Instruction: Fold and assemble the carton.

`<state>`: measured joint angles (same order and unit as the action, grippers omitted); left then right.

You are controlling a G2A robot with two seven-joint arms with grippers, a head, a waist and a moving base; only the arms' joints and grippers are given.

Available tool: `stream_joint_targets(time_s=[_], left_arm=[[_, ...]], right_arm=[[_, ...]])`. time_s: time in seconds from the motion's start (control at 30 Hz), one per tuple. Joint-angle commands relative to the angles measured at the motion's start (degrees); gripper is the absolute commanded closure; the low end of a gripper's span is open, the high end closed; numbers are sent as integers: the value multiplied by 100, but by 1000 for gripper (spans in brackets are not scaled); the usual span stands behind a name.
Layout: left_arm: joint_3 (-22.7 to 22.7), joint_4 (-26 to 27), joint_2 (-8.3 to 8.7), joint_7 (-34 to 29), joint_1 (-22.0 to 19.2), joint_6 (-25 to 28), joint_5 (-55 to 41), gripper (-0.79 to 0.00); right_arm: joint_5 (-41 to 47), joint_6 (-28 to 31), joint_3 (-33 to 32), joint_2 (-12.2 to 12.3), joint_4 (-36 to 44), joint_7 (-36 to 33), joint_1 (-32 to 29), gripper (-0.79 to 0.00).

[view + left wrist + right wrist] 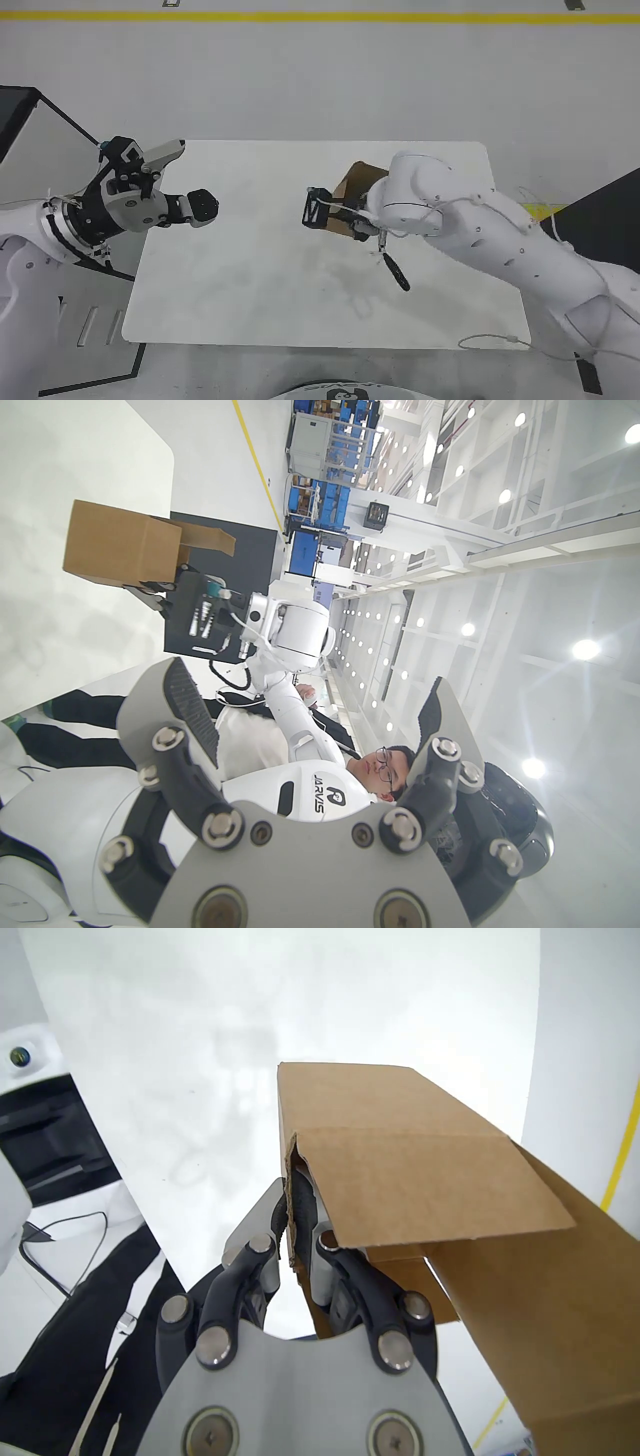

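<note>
carton [352, 182] blocks ctr-right, gap to left pincer [203, 207]

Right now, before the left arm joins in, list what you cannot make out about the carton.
Top view: the right arm covers most of the carton; its flaps cannot be judged.
Right wrist view: one end of the carton is cut off by the picture's edge, and a flap hides its inside.
Left wrist view: the carton's far faces are turned away.

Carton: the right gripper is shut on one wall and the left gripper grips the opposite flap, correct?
No. The left gripper is open and apart from the carton, as the left wrist view shows; the right gripper is shut on one wall.
</note>
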<state>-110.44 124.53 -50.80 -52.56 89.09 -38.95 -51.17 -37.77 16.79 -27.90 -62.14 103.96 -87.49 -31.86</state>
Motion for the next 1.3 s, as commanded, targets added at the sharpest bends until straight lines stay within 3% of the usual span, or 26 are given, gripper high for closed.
stream_joint_targets(time_s=[0.0,0.13,0.43,0.53,0.8,1.27], left_arm=[[0,0,0,0,0,0,0,-785],[0,0,0,0,0,0,0,-785],[0,0,0,0,0,0,0,-785],[0,0,0,0,0,0,0,-785],[0,0,0,0,0,0,0,-785],[0,0,0,0,0,0,0,-785]], right_arm=[[-28,19,320,-62,-190,18,170,0],[-155,63,729,-210,-523,62,392,0],[-155,63,729,-210,-523,62,392,0],[-828,155,920,-246,-567,314,294,0],[-1639,450,1211,-478,-974,986,217,0],[-1676,1018,1479,-968,-1942,1313,191,0]])
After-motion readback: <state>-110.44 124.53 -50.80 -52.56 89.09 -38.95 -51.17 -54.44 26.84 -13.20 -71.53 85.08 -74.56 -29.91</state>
